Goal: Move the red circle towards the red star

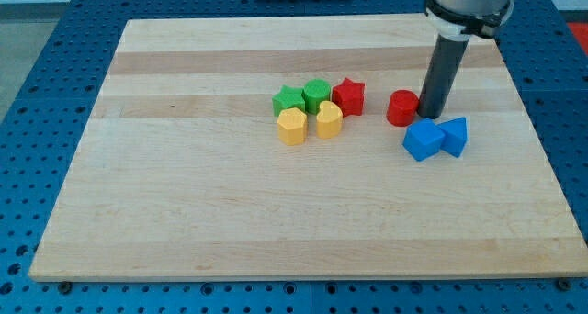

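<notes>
The wooden board (184,213) is pale, glued up from strips with a fine lengthwise grain, and its near half lies bare. It sits on a blue perforated bench (37,94) studded with regular holes.

Farther in, right of centre, two glossy blue blocks touch: a chunky blue cube-like block (423,140) and, to its right, a blue triangular block (454,135). Near the centre sits a tight cluster. In its near row are a yellow hexagon-like block (292,127) and a yellow heart-shaped block (329,120); just behind them are a green star-like block (288,100) and a green rounded block (317,94), with the red star (348,96) at the cluster's right end.

The red circle (401,107), a short smooth cylinder, stands a small gap to the right of the red star, just behind the blue pair.

The arm comes down from the far right corner as a straight dark matte rod below a grey collar. My tip (431,114) rests on the board against the red circle's right side, or very nearly so, just beyond the blue cube-like block. There is no gripper here, so nothing is grasped; the rod only stands upright beside the cylinder.
</notes>
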Tool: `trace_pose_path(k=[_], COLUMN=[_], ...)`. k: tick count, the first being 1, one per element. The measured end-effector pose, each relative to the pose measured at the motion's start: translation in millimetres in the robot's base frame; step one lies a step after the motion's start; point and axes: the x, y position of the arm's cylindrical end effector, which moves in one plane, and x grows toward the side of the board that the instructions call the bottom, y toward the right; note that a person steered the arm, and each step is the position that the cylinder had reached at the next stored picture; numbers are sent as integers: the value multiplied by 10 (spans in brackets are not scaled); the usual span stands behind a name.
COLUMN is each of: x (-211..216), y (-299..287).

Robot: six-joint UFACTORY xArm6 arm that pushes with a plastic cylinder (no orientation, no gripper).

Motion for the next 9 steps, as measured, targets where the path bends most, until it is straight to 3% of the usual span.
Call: trace_pose_path(k=[9], x=[-57], y=[-356])
